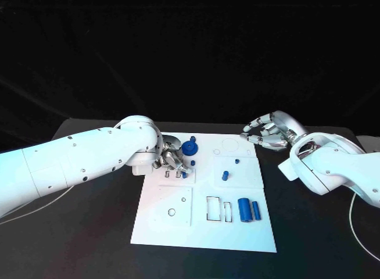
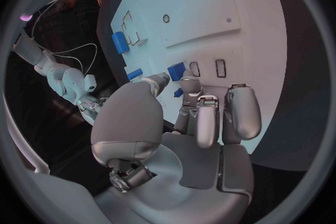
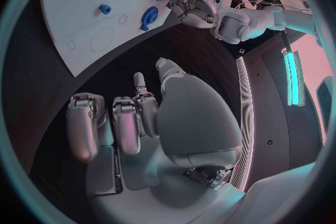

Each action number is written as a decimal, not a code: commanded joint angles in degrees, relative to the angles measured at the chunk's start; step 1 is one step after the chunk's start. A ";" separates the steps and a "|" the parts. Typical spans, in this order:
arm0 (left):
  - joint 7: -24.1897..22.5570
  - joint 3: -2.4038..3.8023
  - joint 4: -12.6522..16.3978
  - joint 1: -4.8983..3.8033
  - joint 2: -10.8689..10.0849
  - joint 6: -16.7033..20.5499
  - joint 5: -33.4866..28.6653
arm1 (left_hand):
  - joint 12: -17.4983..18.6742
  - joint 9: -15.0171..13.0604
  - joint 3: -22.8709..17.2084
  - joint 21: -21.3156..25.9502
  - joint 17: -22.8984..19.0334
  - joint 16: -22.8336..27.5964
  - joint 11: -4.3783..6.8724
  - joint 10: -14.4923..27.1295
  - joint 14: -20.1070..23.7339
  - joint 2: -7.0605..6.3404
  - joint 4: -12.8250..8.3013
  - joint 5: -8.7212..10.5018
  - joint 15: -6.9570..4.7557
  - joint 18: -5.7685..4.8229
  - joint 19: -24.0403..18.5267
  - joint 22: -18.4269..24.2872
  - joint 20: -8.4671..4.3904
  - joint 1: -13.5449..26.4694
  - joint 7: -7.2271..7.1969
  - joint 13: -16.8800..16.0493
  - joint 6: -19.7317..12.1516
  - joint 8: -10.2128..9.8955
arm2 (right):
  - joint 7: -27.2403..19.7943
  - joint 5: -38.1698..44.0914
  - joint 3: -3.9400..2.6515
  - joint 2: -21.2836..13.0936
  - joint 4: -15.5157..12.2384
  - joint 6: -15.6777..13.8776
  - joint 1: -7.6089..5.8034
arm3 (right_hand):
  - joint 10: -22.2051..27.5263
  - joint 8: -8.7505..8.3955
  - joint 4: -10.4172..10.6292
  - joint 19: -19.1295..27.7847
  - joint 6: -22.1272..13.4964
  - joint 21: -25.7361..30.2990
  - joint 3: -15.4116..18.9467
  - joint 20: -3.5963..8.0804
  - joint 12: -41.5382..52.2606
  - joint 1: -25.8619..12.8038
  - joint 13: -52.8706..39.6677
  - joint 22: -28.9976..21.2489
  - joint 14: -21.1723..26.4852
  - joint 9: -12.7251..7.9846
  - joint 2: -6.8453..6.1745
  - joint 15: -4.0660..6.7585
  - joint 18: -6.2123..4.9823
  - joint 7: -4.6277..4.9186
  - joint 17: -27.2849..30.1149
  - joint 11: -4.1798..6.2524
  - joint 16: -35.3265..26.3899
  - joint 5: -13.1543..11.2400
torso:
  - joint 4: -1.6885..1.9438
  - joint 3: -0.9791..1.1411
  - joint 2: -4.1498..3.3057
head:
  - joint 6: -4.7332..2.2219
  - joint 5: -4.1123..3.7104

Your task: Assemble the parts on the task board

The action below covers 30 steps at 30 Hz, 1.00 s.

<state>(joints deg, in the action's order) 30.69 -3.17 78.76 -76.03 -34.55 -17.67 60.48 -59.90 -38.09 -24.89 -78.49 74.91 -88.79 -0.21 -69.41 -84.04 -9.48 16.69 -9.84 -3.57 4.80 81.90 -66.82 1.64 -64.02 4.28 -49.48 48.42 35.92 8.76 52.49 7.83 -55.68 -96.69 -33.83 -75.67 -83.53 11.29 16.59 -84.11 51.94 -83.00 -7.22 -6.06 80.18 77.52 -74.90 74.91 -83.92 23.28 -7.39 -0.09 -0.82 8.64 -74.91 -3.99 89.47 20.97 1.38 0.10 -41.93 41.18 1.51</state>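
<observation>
The white task board [image 1: 169, 229] lies in the middle of the black desk [image 1: 324, 232], with bare desk all round its edges. The left hand [image 1: 172, 160] hovers over the board's far left part, its fingers reaching for a small blue part [image 2: 187, 88]. The right hand [image 1: 269, 131] hovers off the board's far right corner — fingers curled, holding nothing. Two blue cylinders [image 1: 250, 210] lie side by side near the right edge.

Left hand [image 1: 171, 158] fingers curled down; right hand [image 1: 269, 131] raised (empty).
</observation>
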 commanded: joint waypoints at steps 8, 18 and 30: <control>0.08 0.00 -0.04 -0.06 0.18 -1.89 -0.55 | -0.39 -0.40 -4.29 -0.33 13.36 -0.05 0.34 0.31 -5.43 -1.33 -0.25 0.02 -0.23 -0.45 0.43 -0.31 -0.18 -1.03 -0.08 0.46 0.01 0.25 | 0.14 0.75 0.01 0.08 0.06 0.76 0.15 | -0.14 0.34 -0.04 -2.17 0.18 0.28 -0.29 0.38 0.39 0.03 -8.34 10.21 -5.60 0.06 -0.32 0.40 -1.04 -0.03 -13.05 0.19 -0.20 0.15 | 0.03 -0.02 0.00 | 0.29 -0.04; 0.07 -0.01 -0.03 -0.06 0.12 -1.59 -1.62 | -0.28 -1.29 -12.35 -0.48 13.30 0.00 0.57 0.37 -5.40 -2.10 -2.16 -0.86 -0.45 -0.50 0.47 -0.70 -0.39 -3.50 -0.28 1.16 -0.29 0.89 | 0.07 0.75 0.01 0.10 0.14 0.63 0.27 | -0.16 0.37 -0.02 -2.18 0.22 0.27 -0.36 0.38 0.41 0.00 -8.35 10.22 -5.58 0.06 -0.29 0.40 -1.04 -0.03 -12.99 0.19 -0.23 0.28 | 0.02 -0.02 0.01 | 0.45 -0.10; -0.24 0.24 0.56 -0.06 -1.27 -0.83 -8.94 | -1.28 -4.17 -19.66 -0.75 13.38 -0.05 1.04 -0.46 -5.42 -1.78 -8.40 -3.90 -0.79 -0.60 0.58 -1.35 -0.67 -5.07 -0.77 0.05 -0.76 3.62 | -0.05 0.40 0.01 -0.11 0.16 0.39 0.38 | -0.17 0.44 0.08 -2.11 0.25 0.43 -0.54 0.39 0.41 -0.34 -8.34 10.13 -5.57 0.06 -0.17 0.41 -1.07 -0.03 -12.94 0.20 -0.25 0.71 | 0.11 0.04 0.04 | 0.42 -0.02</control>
<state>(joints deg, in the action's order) 30.74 -2.98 79.05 -76.03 -35.75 -18.38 56.14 -60.97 -39.72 -41.69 -78.93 74.91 -88.79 0.82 -69.64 -84.05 -11.86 11.20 -13.55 -3.99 4.81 82.32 -68.09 1.23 -68.08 3.93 -49.43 47.49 38.58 8.85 52.55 7.83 -55.75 -96.51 -33.82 -75.34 -83.53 11.52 16.82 -84.11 51.94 -82.76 -7.44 -6.06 80.42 77.53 -74.94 74.94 -83.92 23.27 -7.39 -0.09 -0.82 8.64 -74.95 -3.99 89.47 21.52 1.39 0.10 -41.90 41.67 1.53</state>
